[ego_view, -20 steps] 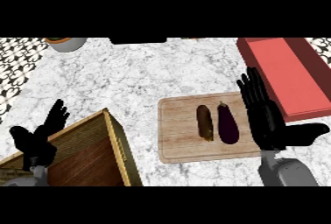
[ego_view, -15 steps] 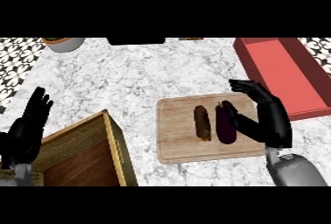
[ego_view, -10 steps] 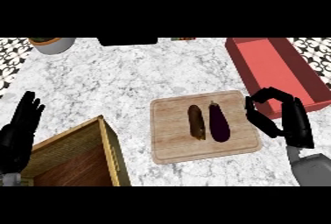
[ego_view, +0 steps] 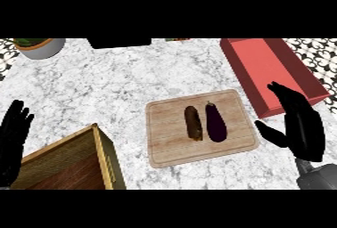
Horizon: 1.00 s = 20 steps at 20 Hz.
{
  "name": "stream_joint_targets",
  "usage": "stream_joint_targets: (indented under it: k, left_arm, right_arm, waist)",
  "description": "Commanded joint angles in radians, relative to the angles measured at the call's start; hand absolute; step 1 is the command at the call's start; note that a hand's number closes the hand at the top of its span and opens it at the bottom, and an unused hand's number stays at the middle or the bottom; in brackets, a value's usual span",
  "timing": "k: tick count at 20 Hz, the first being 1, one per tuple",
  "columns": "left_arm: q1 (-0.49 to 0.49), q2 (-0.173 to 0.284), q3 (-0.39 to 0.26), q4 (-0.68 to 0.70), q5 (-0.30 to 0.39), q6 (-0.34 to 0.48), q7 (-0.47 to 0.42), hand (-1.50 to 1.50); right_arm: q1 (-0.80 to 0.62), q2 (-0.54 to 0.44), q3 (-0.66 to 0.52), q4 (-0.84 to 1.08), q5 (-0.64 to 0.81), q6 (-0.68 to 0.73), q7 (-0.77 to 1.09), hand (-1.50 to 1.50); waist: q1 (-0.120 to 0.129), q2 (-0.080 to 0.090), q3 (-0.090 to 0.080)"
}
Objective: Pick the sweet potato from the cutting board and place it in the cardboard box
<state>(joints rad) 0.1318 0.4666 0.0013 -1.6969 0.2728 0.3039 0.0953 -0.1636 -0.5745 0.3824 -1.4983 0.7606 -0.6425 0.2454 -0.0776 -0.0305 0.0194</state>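
Right hand (ego_view: 302,127) open, fingers straight and pointing up-view, thumb out toward the cutting board (ego_view: 200,127); holding nothing, clear of the board's right edge. Just left of the thumb: board's right rim. Further left on the board: eggplant (ego_view: 216,122), dark purple, lying lengthwise. Sweet potato (ego_view: 193,121) one step further left, brown, parallel to the eggplant and just beside it, near board centre; untouched, apart from the hand. Above the fingertips: red tray (ego_view: 269,67), its near corner close to them. Well left, past the board: cardboard box (ego_view: 72,160) at lower left of the marble tabletop (ego_view: 118,84). Left hand (ego_view: 14,140) open, fingers up, resting at the left edge beside the box. Grey pot (ego_view: 41,46) far corner, upper left.
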Motion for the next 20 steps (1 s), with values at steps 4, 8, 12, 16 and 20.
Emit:
stream_joint_targets:
  k: [4, 8, 12, 16, 20]
  left_arm:
    - [0.011, -0.035, -0.046, 0.049, -0.012, 0.023, 0.032, 0.00]
    - [0.019, -0.043, -0.062, 0.048, -0.016, 0.033, 0.024, 0.00]
    - [0.000, -0.037, -0.079, 0.039, -0.026, 0.041, 0.036, 0.00]
    - [-0.029, -0.039, -0.111, 0.052, -0.029, 0.031, 0.041, 0.00]
    - [-0.057, -0.053, -0.121, 0.087, -0.039, 0.045, 0.030, 0.00]
  right_arm:
    - [-0.025, 0.079, 0.073, -0.039, 0.273, 0.162, 0.341, -1.50]
    - [-0.041, 0.156, 0.149, -0.073, 0.373, 0.338, 0.520, -1.50]
    - [-0.101, 0.277, 0.221, -0.081, 0.481, 0.541, 0.734, -1.50]
    - [-0.185, 0.432, 0.283, -0.053, 0.563, 0.757, 0.938, -1.50]
    - [-0.235, 0.566, 0.282, 0.022, 0.616, 0.906, 1.079, -1.50]
  waist:
    - [-0.008, 0.021, -0.039]
    - [0.001, 0.022, -0.039]
    - [0.030, 0.025, -0.034]
    - [0.049, 0.029, -0.030]
    - [0.054, 0.035, -0.027]
